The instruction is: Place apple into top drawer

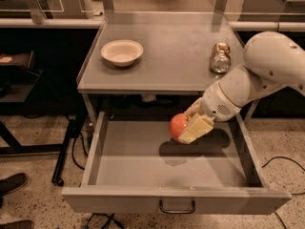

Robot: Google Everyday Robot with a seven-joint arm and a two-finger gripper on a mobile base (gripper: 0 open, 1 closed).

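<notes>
The apple (177,124) is small, round and red. It sits between the pale fingers of my gripper (187,127), which is shut on it. The gripper holds it over the open top drawer (143,163), above the right middle of the drawer's grey floor. Its shadow lies on the floor below. The drawer is pulled far out, with a small dark handle (177,207) at the centre of its front panel. My white arm (257,75) reaches in from the right.
A white bowl (122,52) stands on the grey table top (162,56) at the left. A shiny metal can (220,57) stands at the right, near my arm. The drawer's side walls (93,147) rise on both sides. Cables and a shoe (12,182) lie on the floor at left.
</notes>
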